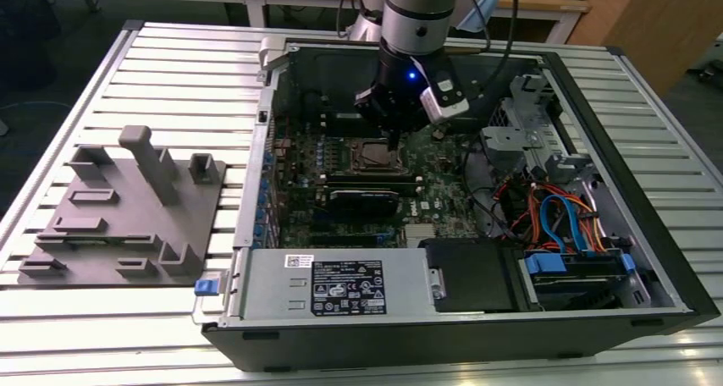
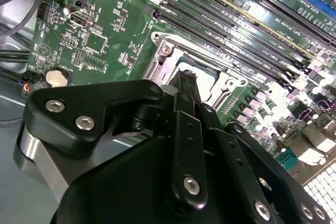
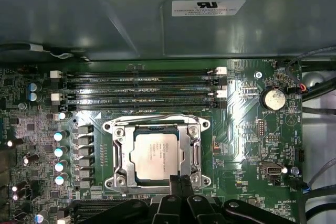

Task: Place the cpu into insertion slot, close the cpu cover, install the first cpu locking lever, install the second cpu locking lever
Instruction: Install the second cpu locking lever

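Cpu (image 3: 159, 156) sits in the insertion slot (image 3: 119, 157) under the cpu cover (image 3: 193, 141), with the gripper (image 3: 180, 181), fingers pinched narrow, at the slot's six o'clock edge; a skewed push there could probably scrape the chip or bend the frame.

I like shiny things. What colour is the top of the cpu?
Pale pinkish-beige, best seen in the first wrist view: the cpu.
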Controlling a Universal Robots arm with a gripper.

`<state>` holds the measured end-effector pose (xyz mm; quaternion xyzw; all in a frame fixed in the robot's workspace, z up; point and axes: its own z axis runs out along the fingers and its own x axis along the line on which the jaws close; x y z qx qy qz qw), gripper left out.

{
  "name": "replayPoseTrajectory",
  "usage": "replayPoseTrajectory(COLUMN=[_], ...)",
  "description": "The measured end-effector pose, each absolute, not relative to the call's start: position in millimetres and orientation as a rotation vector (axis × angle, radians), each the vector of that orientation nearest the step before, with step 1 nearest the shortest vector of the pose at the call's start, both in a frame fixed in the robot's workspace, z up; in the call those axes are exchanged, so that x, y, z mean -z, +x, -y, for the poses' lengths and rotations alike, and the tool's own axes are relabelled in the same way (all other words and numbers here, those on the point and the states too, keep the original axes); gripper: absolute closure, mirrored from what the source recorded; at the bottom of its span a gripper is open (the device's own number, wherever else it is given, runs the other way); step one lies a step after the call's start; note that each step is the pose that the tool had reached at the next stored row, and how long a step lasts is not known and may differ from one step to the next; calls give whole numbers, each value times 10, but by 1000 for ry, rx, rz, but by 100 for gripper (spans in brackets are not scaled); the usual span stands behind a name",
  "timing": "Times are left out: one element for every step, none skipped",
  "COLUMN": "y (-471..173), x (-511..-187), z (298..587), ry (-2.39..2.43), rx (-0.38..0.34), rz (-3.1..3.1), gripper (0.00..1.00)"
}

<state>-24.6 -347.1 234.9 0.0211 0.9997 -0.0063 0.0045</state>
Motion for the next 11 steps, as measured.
replayPoseTrajectory(y=[-246,-247,-247,-247,-247,-247,-247,-248,-247,-247,-247], x=[-2348,-2348,-2349,-2348,-2348,-2349,-2349,-2348,-2349,-2349,-2348], z=[3471,3471,3471,3471,3471,3471,3471,3474,3500,3521,3544], ry=[66,66,66,66,66,66,66,66,66,66,66], rx=[20,20,20,20,20,20,21,21,22,22,22], rz=[-3132,-3132,-3132,-3132,-3132,-3132,-3132,-3132,-3132,-3132,-3132], gripper=[89,89,89,89,89,89,89,89,89,89,89])
